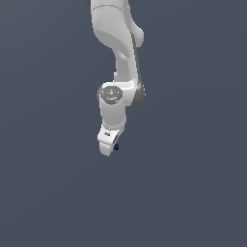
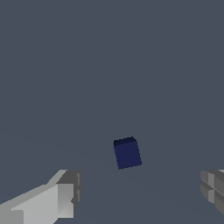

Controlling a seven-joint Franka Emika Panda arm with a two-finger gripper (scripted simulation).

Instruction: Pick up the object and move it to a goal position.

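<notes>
Hanging from the top of the exterior view, the white arm (image 1: 118, 53) bends down to a round wrist joint (image 1: 111, 93), with the hand (image 1: 107, 144) pointing at the plain grey-blue worktop (image 1: 193, 193). Hand is wide open: in the wrist view its two fingers (image 2: 65, 194) sit far apart at opposite edges of the picture, nothing between the pads, nothing held. Cube (image 2: 127, 152), dark navy, plain, lies on the worktop between the two fingers, apart from both, turned a little askew to them. From the exterior view only a small dark corner of the cube (image 1: 116, 147) shows, just beside the hand tip on the exterior view's right, mostly hidden behind it. Cannot tell from either view how high the fingertips are above the surface.
</notes>
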